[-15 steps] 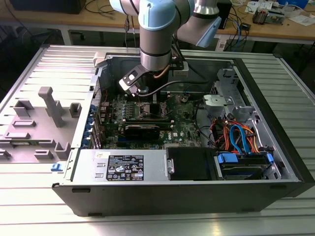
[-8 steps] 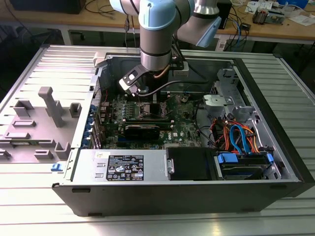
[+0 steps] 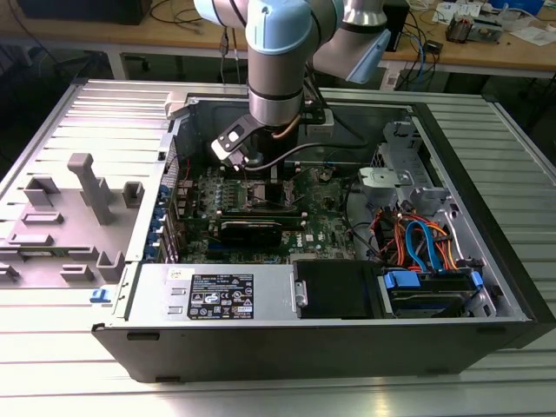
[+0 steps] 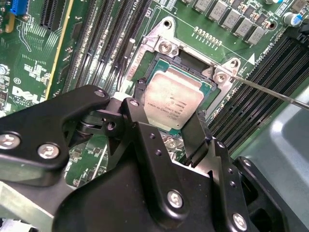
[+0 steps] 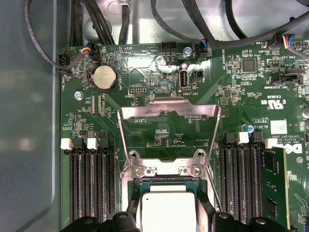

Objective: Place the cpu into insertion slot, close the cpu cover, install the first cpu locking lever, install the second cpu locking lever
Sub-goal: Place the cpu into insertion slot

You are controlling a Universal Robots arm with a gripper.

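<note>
The arm [image 3: 276,78] blocks your exterior view of the work at upper centre, and in the second wrist view the gripper [image 4: 168,109] covers a corner of the cpu [image 4: 177,94]. It pinches that dull silver square, just above the insertion slot [image 4: 181,63], cpu cover [image 5: 169,112] raised.

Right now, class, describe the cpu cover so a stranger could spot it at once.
Find the green motherboard inside the open case. Beside the held cpu, the cpu cover is a thin silvery frame swung open, centre cut out, unlike the black memory slots flanking it.
</note>
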